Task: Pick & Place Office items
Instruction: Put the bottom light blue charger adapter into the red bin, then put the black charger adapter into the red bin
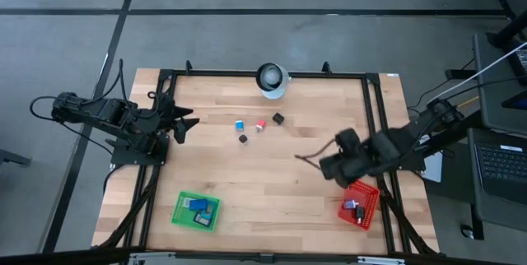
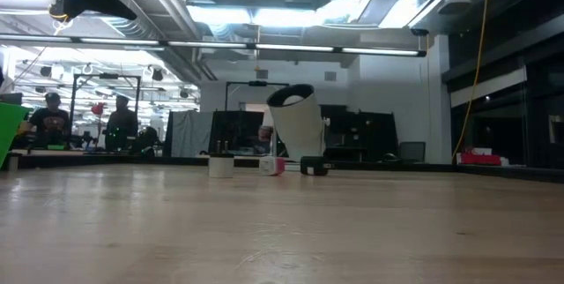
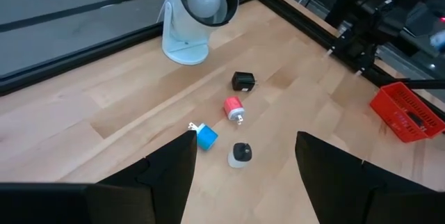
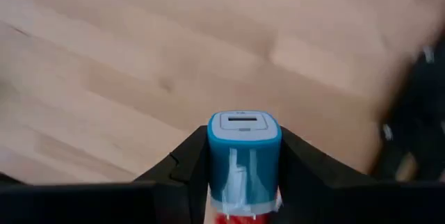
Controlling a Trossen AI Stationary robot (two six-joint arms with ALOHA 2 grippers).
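Four small office items lie mid-table: a blue one (image 1: pixel 239 123) (image 3: pixel 206 136), a red one (image 1: pixel 260 124) (image 3: pixel 233 108), a black block (image 1: pixel 278 118) (image 3: pixel 243 81) and a black-and-white one (image 1: pixel 243 138) (image 3: pixel 240 154). My left gripper (image 1: pixel 188 123) (image 3: pixel 245 139) hangs open to their left, touching nothing. My right gripper (image 1: pixel 341 159) (image 4: pixel 245 156) is over the table to their right and is shut on a blue block with a white end (image 4: pixel 245 144). More items lie in the green basket (image 1: pixel 183 216) and the red basket (image 1: pixel 369 197). My right gripper pinches the blue block by its two long sides (image 4: pixel 217 161), one dark finger (image 4: pixel 184 165) on each side. The block lies along the fingers, and its white slotted end (image 4: pixel 244 122) sticks out past their tips. It is clear of the wood below.
A larger white cylinder-shaped lamp (image 1: pixel 272 78) (image 3: pixel 191 15) (image 2: pixel 295 121) stands at the far edge. The green basket is near-left, and the red basket (image 3: pixel 407 113) is near-right beside my right arm. A black frame (image 1: pixel 247 73) borders the table. People show in the room behind.
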